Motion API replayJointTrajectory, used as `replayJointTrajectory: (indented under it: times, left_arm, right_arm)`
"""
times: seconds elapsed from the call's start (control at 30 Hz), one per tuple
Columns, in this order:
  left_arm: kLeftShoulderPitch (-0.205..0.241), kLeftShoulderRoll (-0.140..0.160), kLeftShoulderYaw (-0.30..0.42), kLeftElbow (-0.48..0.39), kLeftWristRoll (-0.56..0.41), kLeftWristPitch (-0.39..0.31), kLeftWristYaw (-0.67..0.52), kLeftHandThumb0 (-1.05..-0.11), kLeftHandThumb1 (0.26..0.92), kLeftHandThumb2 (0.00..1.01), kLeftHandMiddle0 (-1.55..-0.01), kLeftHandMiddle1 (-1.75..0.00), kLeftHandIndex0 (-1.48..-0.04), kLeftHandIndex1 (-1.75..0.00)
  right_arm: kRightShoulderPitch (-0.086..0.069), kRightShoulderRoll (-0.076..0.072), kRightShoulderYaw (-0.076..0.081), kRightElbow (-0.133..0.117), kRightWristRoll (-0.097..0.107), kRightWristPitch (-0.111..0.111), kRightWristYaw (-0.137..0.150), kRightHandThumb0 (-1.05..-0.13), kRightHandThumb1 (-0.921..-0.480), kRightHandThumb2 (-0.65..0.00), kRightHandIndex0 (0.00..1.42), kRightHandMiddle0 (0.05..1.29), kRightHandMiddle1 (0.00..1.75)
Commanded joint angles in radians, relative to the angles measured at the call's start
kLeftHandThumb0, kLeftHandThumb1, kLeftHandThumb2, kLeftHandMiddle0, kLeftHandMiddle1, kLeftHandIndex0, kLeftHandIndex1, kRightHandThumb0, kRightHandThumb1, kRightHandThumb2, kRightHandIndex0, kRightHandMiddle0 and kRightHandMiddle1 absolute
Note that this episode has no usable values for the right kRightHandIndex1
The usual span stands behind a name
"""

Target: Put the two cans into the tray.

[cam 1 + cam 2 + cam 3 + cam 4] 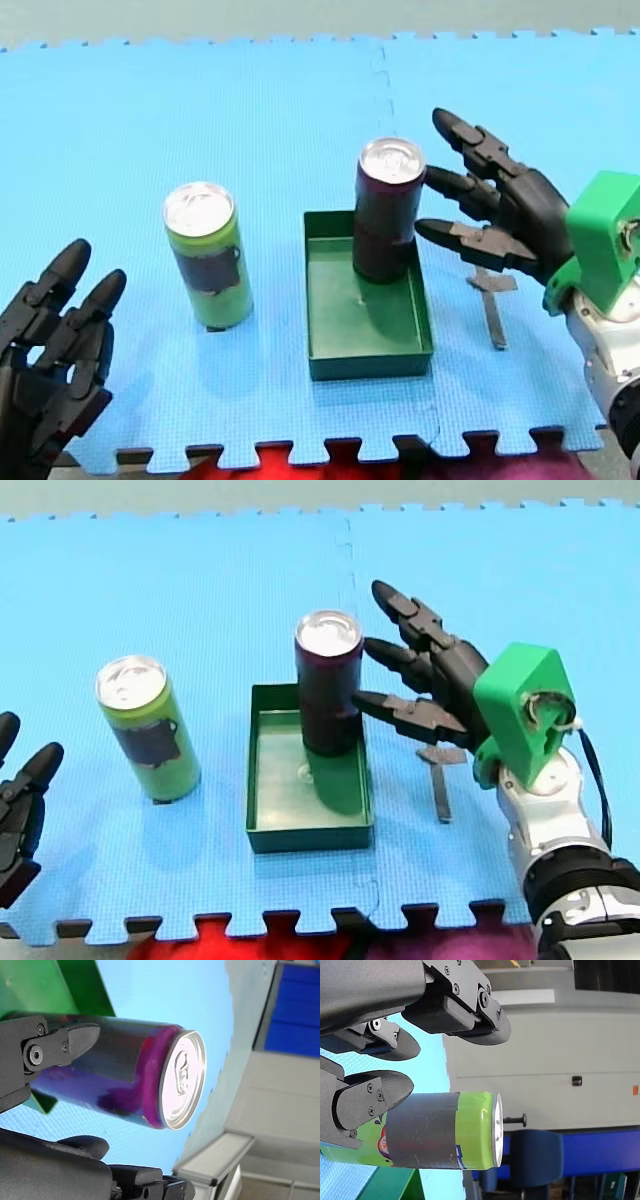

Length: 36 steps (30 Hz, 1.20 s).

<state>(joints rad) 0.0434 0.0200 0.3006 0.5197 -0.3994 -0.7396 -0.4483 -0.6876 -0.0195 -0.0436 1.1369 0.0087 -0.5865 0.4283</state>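
Right robot hand (500, 215): positioned right of the tray, not clamped on anything. Its fingertips (450, 180) reach the upper right side of the purple can (385, 215); contact cannot be confirmed. In the first wrist view, one finger (60, 1047) overlaps the can body (125, 1075). The forearm is cut off at the right frame edge.

Purple can: upright in the far half of the green tray (370, 360), hiding part of the far wall. The near half of the tray floor is bare.

Grey strip (492, 315): lies on the mat (200, 100) just right of the tray, below the hand. Its nature is hard to make out.

Green can (210, 260): upright on the mat left of the tray, with bare mat between them. A dark patch covers its label.

Left robot hand (55, 340): near-left corner, holding nothing, well apart from the green can and partly cut off by the frame.
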Motion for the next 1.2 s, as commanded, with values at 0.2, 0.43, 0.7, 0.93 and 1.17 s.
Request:
replayJointTrajectory:
  times: [0.2, 0.43, 0.7, 0.93, 1.17]
  left_arm:
    - [-0.007, 0.009, 0.008, 0.007, -0.007, -0.002, -0.005, -1.048, 0.921, 0.61, -0.52, 0.00, -0.46, 0.00]
    - [-0.004, 0.011, 0.009, -0.005, -0.004, 0.005, 0.000, -1.048, 0.921, 0.61, -0.52, 0.00, -0.46, 0.00]
    - [-0.001, 0.009, 0.009, -0.017, 0.000, 0.015, 0.009, -1.048, 0.921, 0.61, -0.52, 0.00, -0.46, 0.00]
    - [0.000, 0.007, 0.006, -0.021, 0.009, 0.011, 0.020, -1.048, 0.921, 0.61, -0.52, 0.00, -0.46, 0.00]
    - [0.006, 0.005, 0.003, -0.033, 0.029, 0.001, 0.042, -1.048, 0.921, 0.61, -0.52, 0.00, -0.46, 0.00]
  right_arm:
    - [0.015, -0.029, -0.011, -0.018, 0.016, 0.004, 0.019, -1.048, -0.921, -0.077, 0.20, 0.11, 0.01]
    - [0.022, -0.054, -0.021, -0.036, 0.025, 0.002, 0.029, -1.048, -0.921, -0.066, 0.20, 0.11, 0.01]
    - [0.033, -0.079, -0.026, -0.063, 0.034, 0.021, 0.034, -1.048, -0.921, -0.068, 0.21, 0.11, 0.00]
    - [0.070, -0.098, -0.050, -0.067, 0.056, 0.020, 0.033, -1.048, -0.921, -0.074, 0.24, 0.11, 0.00]
    - [0.146, -0.144, -0.073, -0.088, 0.088, 0.007, 0.086, -1.048, -0.921, -0.079, 0.27, 0.13, 0.01]
